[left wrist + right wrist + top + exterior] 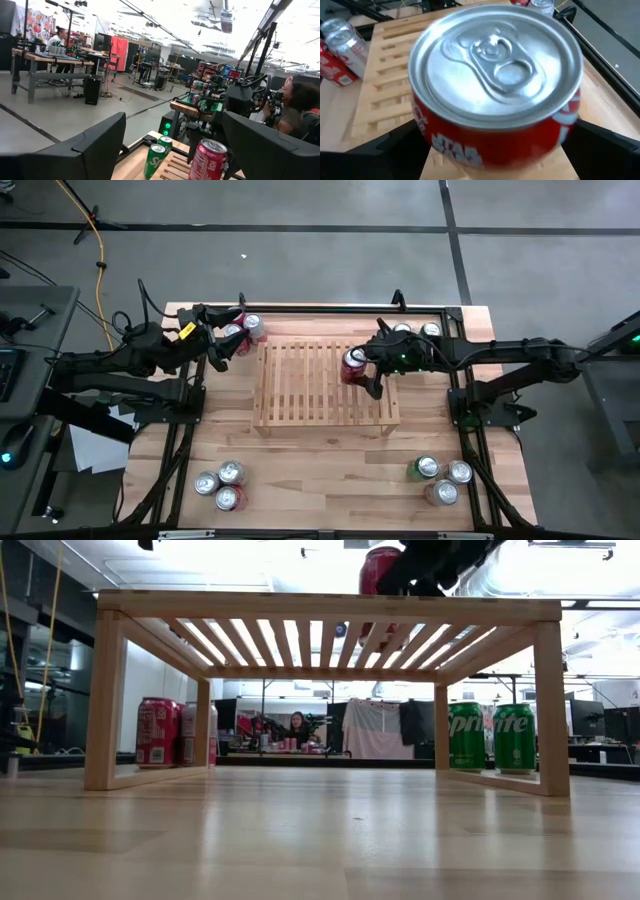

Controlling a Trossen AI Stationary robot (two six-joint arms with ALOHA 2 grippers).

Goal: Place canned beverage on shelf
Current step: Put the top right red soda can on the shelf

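Filling the right wrist view, a red can (495,95) is seen from above, its silver lid and pull tab upward, with a dark finger (385,150) on either side of it. It is between the open fingers of the right gripper (362,368) over the right part of the shelf (300,385); from the low view it appears to sit on the slats.

Left of the shelf, near its far left corner, the left gripper (222,345) is parked beside 3 cans (247,330), its fingers spread wide and holding nothing. Beyond the shelf's far right corner, 2 green cans (492,737) are stood. Nearer the front edge of the table (330,480), 3 cans are grouped left of the shelf and 3 more to its right.

The can is judged rigid but thin-walled, smooth and somewhat slippery, and moderately heavy if full. A grip across the middle of its side wall is considered best, firm without denting.
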